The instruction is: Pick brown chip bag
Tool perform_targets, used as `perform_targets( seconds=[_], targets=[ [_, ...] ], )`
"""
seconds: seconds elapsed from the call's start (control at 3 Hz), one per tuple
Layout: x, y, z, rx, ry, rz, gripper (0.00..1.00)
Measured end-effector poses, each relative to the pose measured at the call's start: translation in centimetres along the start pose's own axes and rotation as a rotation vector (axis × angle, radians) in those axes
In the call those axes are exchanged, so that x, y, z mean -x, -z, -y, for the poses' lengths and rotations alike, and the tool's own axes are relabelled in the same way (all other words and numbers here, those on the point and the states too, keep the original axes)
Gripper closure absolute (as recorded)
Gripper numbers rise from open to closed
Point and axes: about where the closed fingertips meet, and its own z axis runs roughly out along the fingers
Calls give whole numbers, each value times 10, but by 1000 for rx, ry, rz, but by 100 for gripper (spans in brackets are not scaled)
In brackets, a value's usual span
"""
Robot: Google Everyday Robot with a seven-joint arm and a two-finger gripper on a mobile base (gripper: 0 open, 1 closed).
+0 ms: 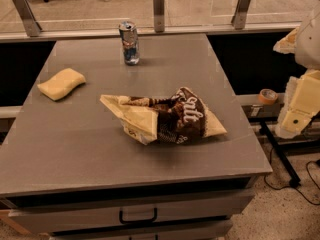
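Note:
The brown chip bag (170, 118) lies crumpled on the grey table (75, 144), right of the middle. It has a dark brown middle with white lettering and cream-yellow ends. My gripper (298, 106) shows as cream-coloured parts at the right edge of the view. It is off the table's right side, apart from the bag and about level with it.
A yellow sponge (61, 83) lies at the table's left. A silver can (129, 42) stands upright at the back centre. A glass railing with metal posts (158, 9) runs behind the table. A tape roll (268, 96) sits on a ledge at the right. Drawers with a handle (137, 216) are below.

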Motion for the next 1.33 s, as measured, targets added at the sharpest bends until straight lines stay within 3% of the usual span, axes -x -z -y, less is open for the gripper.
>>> perform_targets(
  seconds=[0.33, 0.67, 1.0, 1.33],
  targets=[
    [0, 0, 0, 0, 0, 0, 0],
    [21, -13, -7, 4, 30, 95, 0],
    [65, -40, -29, 28, 75, 271, 0],
    [105, -68, -53, 76, 136, 385, 0]
  ],
)
